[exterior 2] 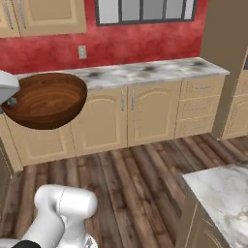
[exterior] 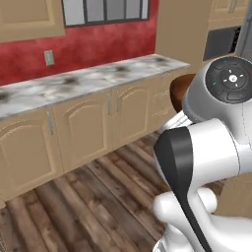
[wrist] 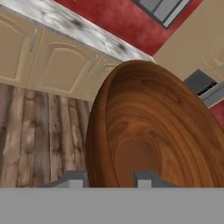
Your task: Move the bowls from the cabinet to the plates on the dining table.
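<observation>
Riding in the gripper (wrist: 109,178), the reddish-brown bowl (exterior 2: 46,99) hangs clear above the wood floor (exterior 2: 135,179), its rim pinched between the fingertips (wrist: 146,177); the marble dining table (exterior 2: 220,191) lies well apart, forward and right; base must close that gap.

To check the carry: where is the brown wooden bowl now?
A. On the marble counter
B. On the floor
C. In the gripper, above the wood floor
C: the bowl hangs in the air at the gripper, whose fingers straddle its rim.
</observation>
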Available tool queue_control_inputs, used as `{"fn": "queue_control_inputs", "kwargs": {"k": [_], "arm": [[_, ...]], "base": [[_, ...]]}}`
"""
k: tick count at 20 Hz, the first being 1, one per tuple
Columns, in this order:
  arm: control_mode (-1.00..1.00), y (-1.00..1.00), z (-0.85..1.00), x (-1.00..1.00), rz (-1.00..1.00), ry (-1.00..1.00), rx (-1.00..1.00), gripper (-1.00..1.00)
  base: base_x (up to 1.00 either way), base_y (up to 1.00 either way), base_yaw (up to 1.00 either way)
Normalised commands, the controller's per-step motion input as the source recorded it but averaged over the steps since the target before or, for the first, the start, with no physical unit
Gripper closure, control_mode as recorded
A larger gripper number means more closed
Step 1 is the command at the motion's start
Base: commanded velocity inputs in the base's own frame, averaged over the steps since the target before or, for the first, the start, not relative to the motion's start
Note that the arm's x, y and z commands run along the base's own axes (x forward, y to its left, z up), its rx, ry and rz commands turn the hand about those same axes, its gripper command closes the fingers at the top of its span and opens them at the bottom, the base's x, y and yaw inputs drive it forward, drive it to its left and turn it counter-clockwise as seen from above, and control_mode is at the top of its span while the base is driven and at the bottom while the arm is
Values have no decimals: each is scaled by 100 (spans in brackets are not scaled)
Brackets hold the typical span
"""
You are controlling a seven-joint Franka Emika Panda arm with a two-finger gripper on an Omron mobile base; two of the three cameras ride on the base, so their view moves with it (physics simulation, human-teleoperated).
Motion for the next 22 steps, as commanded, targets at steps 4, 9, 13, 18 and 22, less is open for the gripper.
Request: {"fn": "queue_control_inputs", "kwargs": {"k": [4,9,13,18,22], "arm": [[100,0,0,0,0,0,0,100],[100,0,0,0,0,0,0,100],[100,0,0,0,0,0,0,100],[100,0,0,0,0,0,0,100],[100,0,0,0,0,0,0,100]], "base": [[91,38,-32],[95,39,-32],[96,38,-32],[97,33,-33],[97,33,-33]]}}
